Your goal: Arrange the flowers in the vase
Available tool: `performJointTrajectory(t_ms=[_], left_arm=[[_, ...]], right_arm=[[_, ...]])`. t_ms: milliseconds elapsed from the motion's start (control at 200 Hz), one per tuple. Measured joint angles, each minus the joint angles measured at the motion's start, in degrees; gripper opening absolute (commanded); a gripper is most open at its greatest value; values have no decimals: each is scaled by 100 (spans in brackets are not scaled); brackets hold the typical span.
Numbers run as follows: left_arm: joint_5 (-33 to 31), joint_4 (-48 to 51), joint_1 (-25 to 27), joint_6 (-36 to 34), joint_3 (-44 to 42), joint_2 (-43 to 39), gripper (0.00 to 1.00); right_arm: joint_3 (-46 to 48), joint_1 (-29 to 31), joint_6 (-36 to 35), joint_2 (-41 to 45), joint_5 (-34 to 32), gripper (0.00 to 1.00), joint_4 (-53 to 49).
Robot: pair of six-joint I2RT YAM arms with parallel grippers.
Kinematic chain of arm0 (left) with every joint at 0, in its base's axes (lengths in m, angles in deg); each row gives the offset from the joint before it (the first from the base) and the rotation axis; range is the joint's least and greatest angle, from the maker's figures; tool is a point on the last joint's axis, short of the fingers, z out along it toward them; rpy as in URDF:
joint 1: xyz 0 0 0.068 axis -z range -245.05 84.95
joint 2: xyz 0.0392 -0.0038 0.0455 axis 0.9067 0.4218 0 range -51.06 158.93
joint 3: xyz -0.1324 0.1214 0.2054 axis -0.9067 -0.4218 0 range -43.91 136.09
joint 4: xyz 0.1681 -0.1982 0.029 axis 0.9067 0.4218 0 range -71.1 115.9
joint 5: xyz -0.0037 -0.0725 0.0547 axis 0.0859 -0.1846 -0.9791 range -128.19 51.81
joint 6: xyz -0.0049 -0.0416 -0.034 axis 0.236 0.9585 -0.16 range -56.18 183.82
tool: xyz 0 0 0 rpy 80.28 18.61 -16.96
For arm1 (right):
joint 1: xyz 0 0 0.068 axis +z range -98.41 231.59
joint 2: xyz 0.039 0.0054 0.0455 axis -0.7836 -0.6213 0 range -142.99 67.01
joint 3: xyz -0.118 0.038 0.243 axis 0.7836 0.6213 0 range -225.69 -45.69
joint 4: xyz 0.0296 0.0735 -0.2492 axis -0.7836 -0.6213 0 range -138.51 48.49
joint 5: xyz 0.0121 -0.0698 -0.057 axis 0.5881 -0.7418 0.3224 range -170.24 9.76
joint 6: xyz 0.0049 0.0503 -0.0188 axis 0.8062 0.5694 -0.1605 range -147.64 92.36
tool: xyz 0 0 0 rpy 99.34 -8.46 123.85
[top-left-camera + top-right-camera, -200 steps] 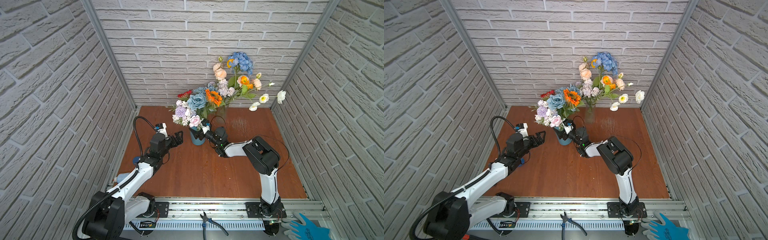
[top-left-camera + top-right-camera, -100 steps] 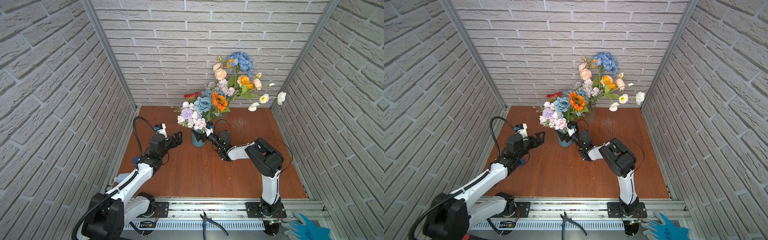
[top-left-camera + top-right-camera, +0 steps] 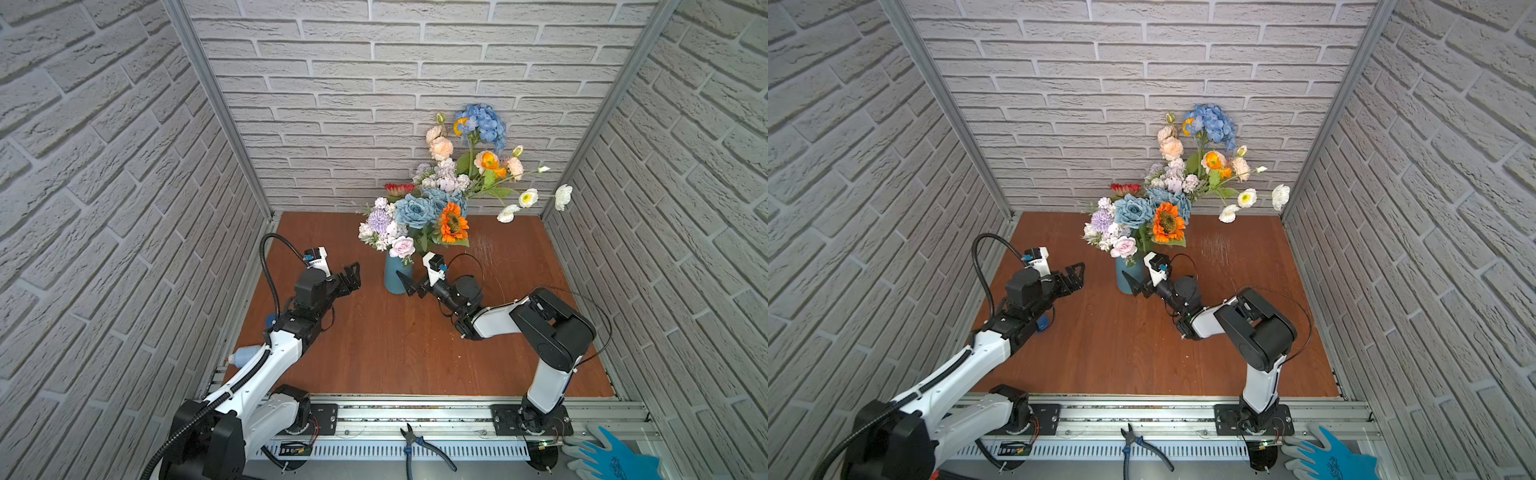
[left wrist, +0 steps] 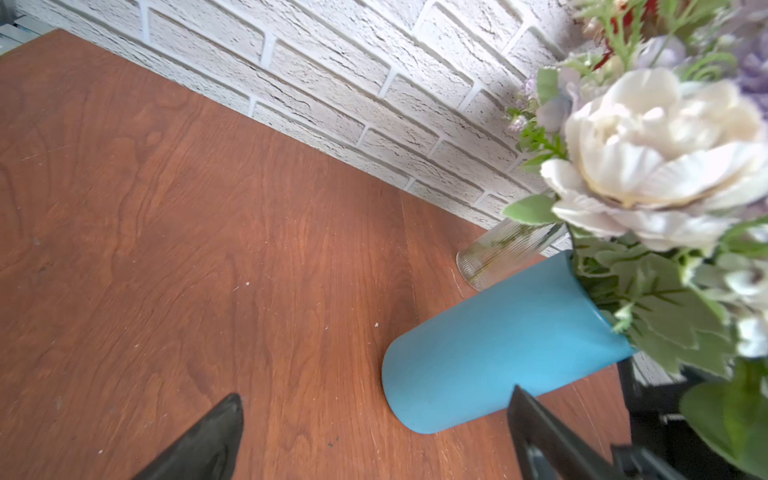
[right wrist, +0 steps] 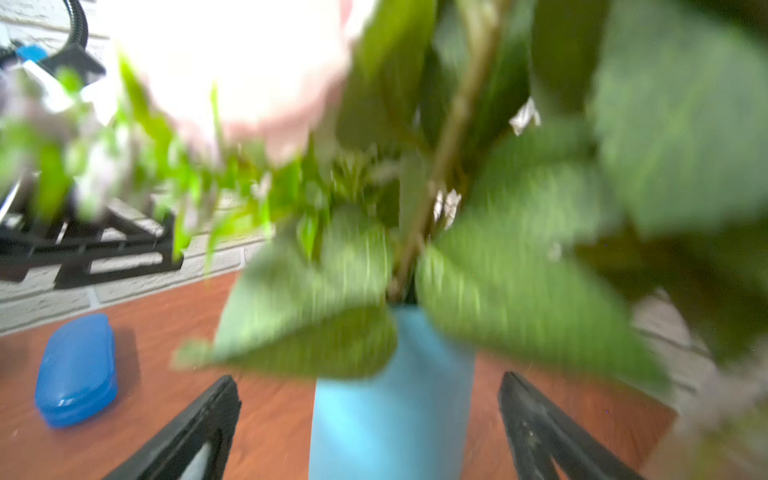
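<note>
In both top views the blue vase [image 3: 397, 276] stands upright at the centre of the wooden table [image 3: 395, 353]. Its flowers [image 3: 415, 216] fan out just above the rim, so that bunch looks seated. The right gripper [image 3: 409, 286], just right of the vase, is spread wide. Its wrist view shows a gap on each side of the vase and nothing gripped, which suits a release or a steadying reach. The left gripper [image 3: 351, 276], left of centre, is also wide and empty, apart from the vase, likely on standby. Behind, 1 ribbed glass vase [image 4: 505, 249] holds a taller bunch [image 3: 473, 158].
</note>
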Motion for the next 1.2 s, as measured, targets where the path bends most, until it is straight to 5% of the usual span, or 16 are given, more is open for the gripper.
performJointTrajectory(t_ms=[375,700,950,1200], left_arm=[[-573,518,-260,-387,168,26,98],[-2350,411,-697,-1582,254,505,98],[-3145,-424,-708,-2704,92,1600,98],[-3101,-1587,-852,-3434,-271,2522,98]], right_arm=[[1377,-514,452,1239,-586,97,-409],[313,-1397,678,3528,-2111,98,-4721],[415,-2398,376,3309,-2848,98,-6111],[1187,-2868,179,2516,-2435,100,-5156]])
